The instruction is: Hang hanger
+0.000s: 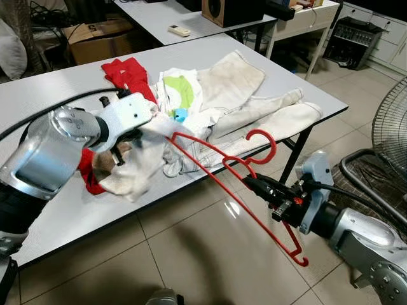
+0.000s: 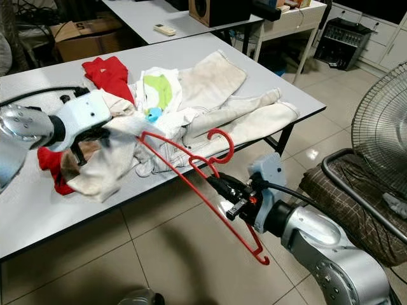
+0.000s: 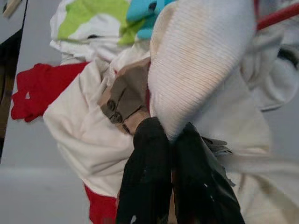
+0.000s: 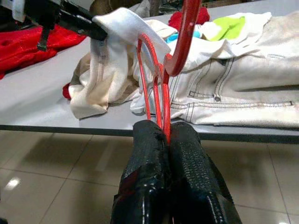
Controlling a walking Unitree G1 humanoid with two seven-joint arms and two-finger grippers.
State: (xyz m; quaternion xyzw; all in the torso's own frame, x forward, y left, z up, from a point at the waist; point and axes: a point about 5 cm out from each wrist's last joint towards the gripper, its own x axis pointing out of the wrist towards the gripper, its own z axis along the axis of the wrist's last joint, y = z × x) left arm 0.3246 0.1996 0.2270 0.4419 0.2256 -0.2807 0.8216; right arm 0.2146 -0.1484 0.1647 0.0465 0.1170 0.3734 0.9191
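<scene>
A red plastic hanger hangs off the table's front edge, over the tiled floor. My right gripper is shut on it just below the hook, seen close up in the right wrist view. The hanger's far arm reaches up into a white ribbed garment. My left gripper is shut on a fold of that garment and holds it a little above the grey table. The rest of the garment droops onto the table.
Off-white trousers, a white shirt with a green print and red cloth lie heaped on the table. A fan and a dark-framed plaid seat stand at the right. A second table stands behind.
</scene>
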